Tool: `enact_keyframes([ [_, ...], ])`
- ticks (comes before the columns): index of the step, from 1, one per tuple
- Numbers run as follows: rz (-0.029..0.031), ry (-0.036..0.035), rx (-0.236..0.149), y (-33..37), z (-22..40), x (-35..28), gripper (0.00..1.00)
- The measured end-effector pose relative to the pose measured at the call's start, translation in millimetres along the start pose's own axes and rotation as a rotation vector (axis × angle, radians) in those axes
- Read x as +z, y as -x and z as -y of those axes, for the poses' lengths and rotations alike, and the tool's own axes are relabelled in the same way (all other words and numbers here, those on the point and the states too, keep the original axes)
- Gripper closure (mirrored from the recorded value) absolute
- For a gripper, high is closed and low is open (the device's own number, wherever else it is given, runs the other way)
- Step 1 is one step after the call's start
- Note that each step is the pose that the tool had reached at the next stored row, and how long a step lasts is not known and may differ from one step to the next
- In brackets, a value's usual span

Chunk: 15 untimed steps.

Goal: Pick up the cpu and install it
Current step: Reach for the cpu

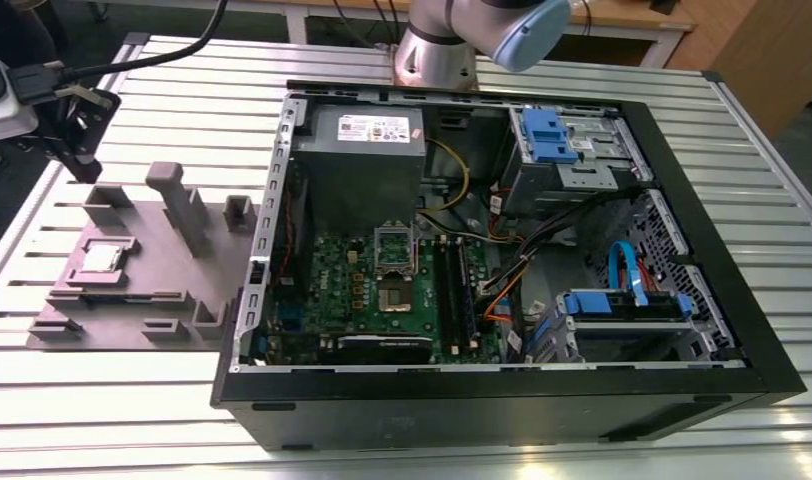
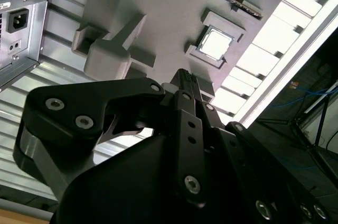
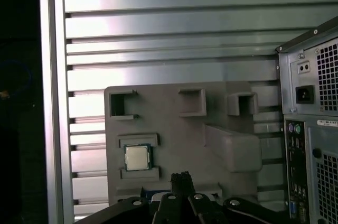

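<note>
In the exterior view, a slatted metal bench (image 1: 139,400) carries an open computer case (image 1: 513,400) across its middle and toward the exterior view's right. The case holds a green motherboard (image 1: 346,290) with a shiny socket frame (image 1: 395,262). A grey tray (image 1: 166,290) lies just beside the case, toward the bench's edge on the exterior view's left. The cpu (image 1: 102,257) lies flat in a recess of the tray, near the tray edge farther from the case. The gripper (image 1: 83,170) hangs above the bench off the tray's far corner, apart from the cpu and holding nothing. The arm's base (image 1: 440,50) stands at the bench's far edge behind the case.

In the second wrist view, the gripper (image 2: 184,78) has its black fingers drawn together with nothing between them. It points at the tray (image 2: 148,7). The cpu (image 2: 215,44) sits near the fingertips but clear of them, its silvery top facing up between raised ridges.

In the first wrist view, the gripper (image 3: 181,177) has its fingers meeting in one narrow dark tip over the tray (image 3: 174,123). The cpu (image 3: 137,157) rests in its recess between two raised bars, untouched. The case's rear panel (image 3: 311,145) stands at the tray's side away from the cpu
</note>
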<state>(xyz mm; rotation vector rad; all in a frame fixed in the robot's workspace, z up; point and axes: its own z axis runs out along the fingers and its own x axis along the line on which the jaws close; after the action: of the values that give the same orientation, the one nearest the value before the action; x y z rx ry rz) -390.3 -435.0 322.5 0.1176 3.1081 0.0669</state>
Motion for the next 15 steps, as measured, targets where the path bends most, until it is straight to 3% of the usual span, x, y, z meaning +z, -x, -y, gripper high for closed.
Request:
enact_keyframes([
  [4, 0.0002, -0.0005, 0.0, -5.7, 2.2, 8.2, 0.9],
  [15, 0.0005, -0.0112, 0.0, -20.9, 5.6, 28.3, 0.9],
])
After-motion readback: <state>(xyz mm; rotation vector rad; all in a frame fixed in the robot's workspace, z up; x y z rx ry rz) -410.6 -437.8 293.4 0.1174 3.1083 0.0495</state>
